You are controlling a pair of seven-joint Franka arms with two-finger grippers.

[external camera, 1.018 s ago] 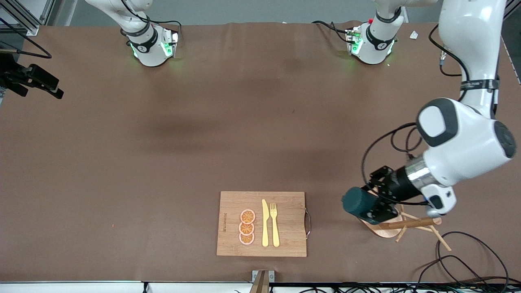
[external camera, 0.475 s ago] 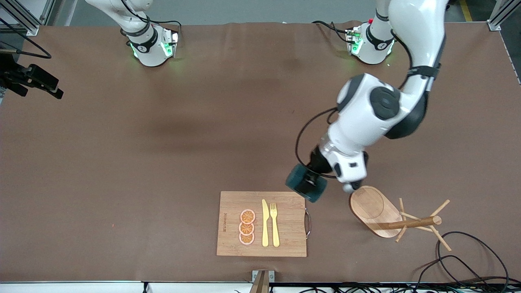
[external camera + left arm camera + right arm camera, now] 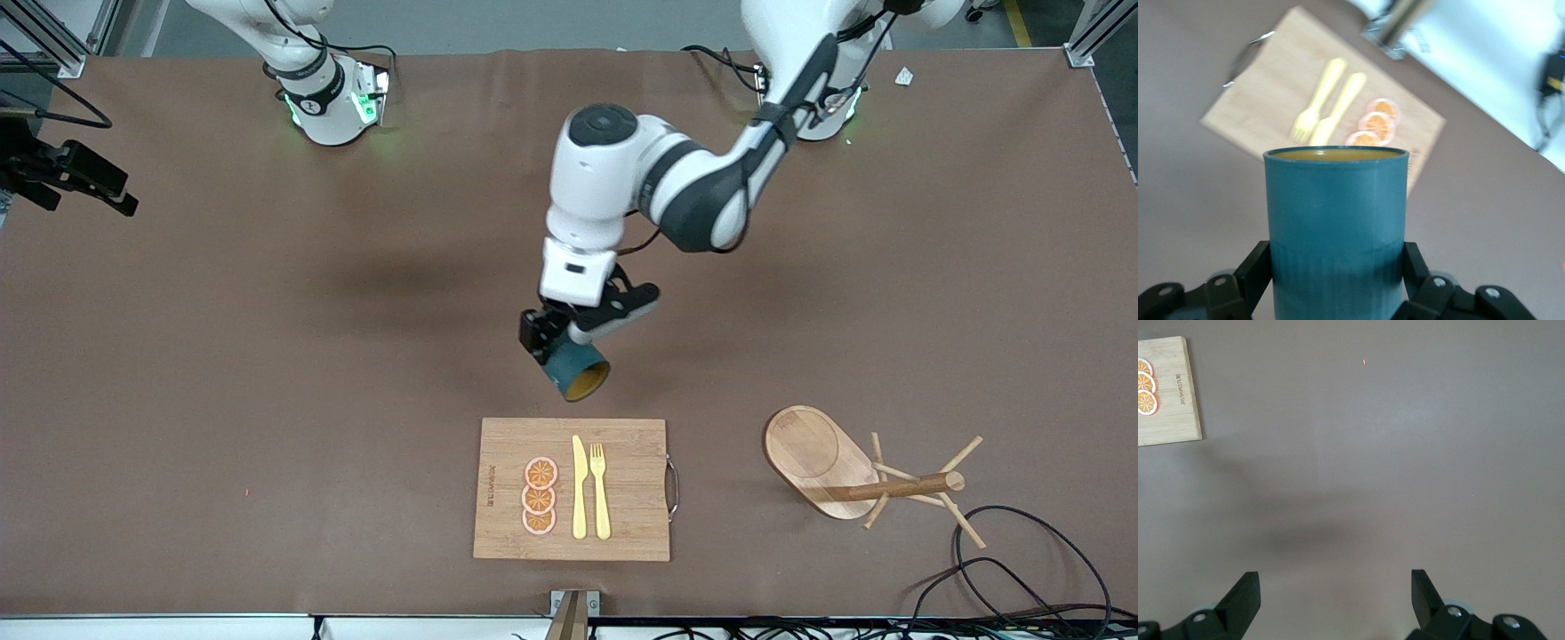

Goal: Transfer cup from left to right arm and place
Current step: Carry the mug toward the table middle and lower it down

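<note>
— Reaching out from its base at the top of the front view, the left arm bends at the elbow and points its wrist down toward the front camera. Where is its gripper?

— The left gripper (image 3: 553,345) hangs over bare table (image 3: 267,356), just short of the board's (image 3: 622,533) farther edge. Its fingers (image 3: 1257,272) are clamped on the cup (image 3: 576,372), one on each side of the lower wall.

— How does the cup sit?

— Tilted, mouth turned toward the front camera, so the yellow inside shows in the front view. It is in the air, touching nothing but the fingers.

— And the right arm?

— It waits. Its base and gripper show in the front view. The right gripper (image 3: 1331,587) appears in its own wrist view, fingers spread wide with nothing between them, over bare table, with a corner of the board at the edge.

— Anything you cannot make out?

— The cup's handle shows in no view. In the left wrist view the cup covers part of the board, and its base is cut off at the frame's edge.

— What does the cup look like?

— Dark teal outside, straight-sided, with faint vertical ribbing on the lower part and a mustard-yellow inside.
</note>
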